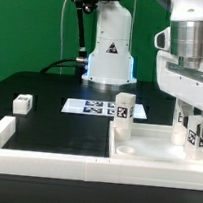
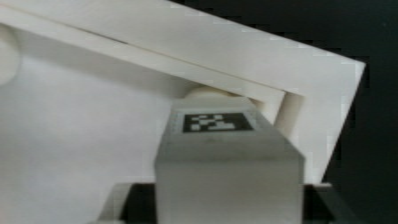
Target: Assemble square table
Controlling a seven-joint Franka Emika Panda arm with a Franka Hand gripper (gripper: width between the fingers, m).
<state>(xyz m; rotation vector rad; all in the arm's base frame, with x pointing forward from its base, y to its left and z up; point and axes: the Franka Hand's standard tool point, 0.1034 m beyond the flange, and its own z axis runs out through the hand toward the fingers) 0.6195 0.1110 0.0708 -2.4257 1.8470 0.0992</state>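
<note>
Tabletop (image 1: 151, 144): lies flat at the near right of the black table, against the white rail (image 1: 44, 156). It looks like a stiff, light plastic slab with a smooth, probably slippery face.

Held leg (image 2: 217, 150): small, rigid and light. Grip it across its flat sides, near the top and above the tag.

Gripper (image 1: 193, 110): narrow, clamped on the held leg. The wrist stands vertical, fingers pointing down, over the right side of the tabletop. The leg stands in a corner recess (image 2: 214, 92).

Second leg (image 1: 124, 107): upright at the slab's far left corner. Third leg (image 1: 24, 103): lies far left, well apart.
</note>
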